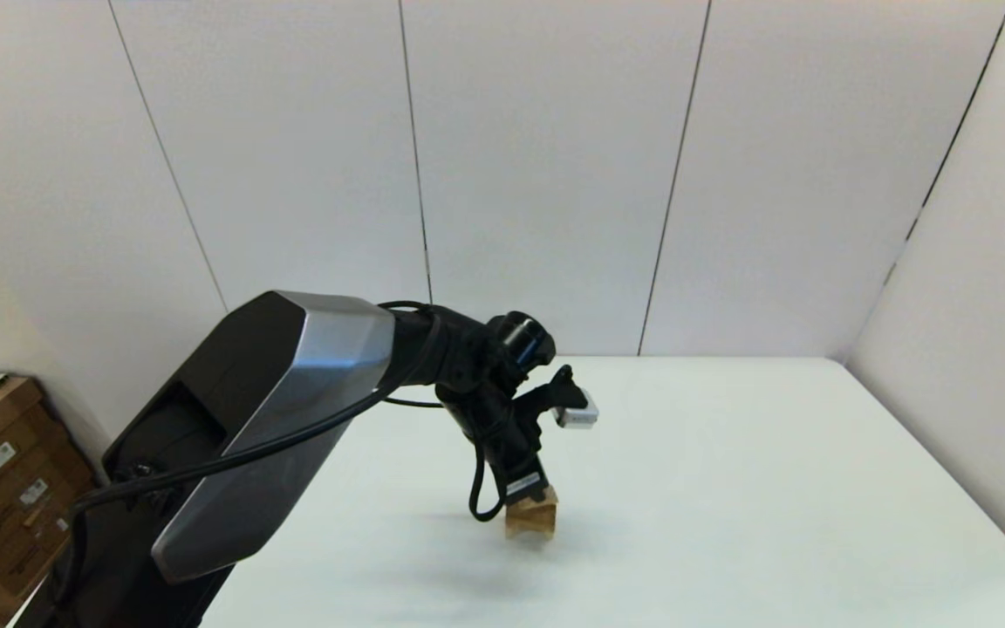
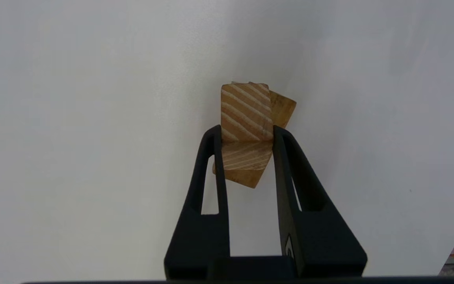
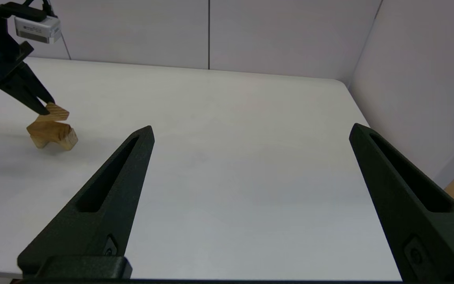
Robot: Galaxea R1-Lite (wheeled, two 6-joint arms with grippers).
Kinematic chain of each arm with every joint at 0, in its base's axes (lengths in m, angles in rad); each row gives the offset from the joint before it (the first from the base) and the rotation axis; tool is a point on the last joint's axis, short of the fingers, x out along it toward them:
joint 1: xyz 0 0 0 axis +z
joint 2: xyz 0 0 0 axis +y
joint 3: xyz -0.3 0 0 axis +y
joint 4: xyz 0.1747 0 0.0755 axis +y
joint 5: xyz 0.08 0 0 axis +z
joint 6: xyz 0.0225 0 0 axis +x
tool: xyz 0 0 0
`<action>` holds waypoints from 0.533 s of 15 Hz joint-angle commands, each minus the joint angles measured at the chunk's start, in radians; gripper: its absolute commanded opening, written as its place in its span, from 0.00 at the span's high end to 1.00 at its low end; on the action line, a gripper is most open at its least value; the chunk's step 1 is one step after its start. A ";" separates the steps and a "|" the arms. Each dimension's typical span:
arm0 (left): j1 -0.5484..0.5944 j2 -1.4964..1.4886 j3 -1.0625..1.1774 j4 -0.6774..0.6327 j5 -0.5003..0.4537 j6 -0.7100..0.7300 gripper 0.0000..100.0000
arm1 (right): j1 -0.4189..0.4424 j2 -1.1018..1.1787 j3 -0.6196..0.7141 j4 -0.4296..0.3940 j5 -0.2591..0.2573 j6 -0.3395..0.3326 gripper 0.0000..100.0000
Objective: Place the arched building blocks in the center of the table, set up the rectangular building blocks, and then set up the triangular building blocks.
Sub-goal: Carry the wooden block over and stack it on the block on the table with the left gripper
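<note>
Black fingers [image 2: 217,157] of the left gripper [image 2: 246,134] are clamped on a tan wooden block, the rectangular building blocks [image 2: 246,112], gripping its two sides near one end. That block sits just over the arched building blocks [image 2: 246,167], turned at an angle across it; whether the two touch cannot be told. In the right wrist view the held block [image 3: 55,112] lies tilted above the arched block [image 3: 51,135], which stands on the white counter [image 3: 231,138] with its hollow facing down. From the head view, the left arm reaches in from the left and points down at the pair [image 1: 532,515], near the middle of the counter [image 1: 729,488]. Most of the upper block is hidden there by the gripper [image 1: 527,490].

Right gripper [image 3: 250,132] hovers over the counter's near right side, well apart from the blocks, its fingers [image 3: 132,157] spread wide with nothing between them.
</note>
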 commanded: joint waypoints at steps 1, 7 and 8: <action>-0.011 -0.014 0.019 0.013 -0.001 0.005 1.00 | 0.000 0.000 0.000 -0.001 0.001 -0.001 0.00; -0.008 -0.031 0.057 0.004 0.002 0.007 1.00 | 0.000 0.000 0.000 -0.001 0.001 -0.001 0.00; -0.002 -0.031 0.057 0.004 0.001 0.008 1.00 | 0.000 0.001 0.000 0.001 0.001 -0.001 0.00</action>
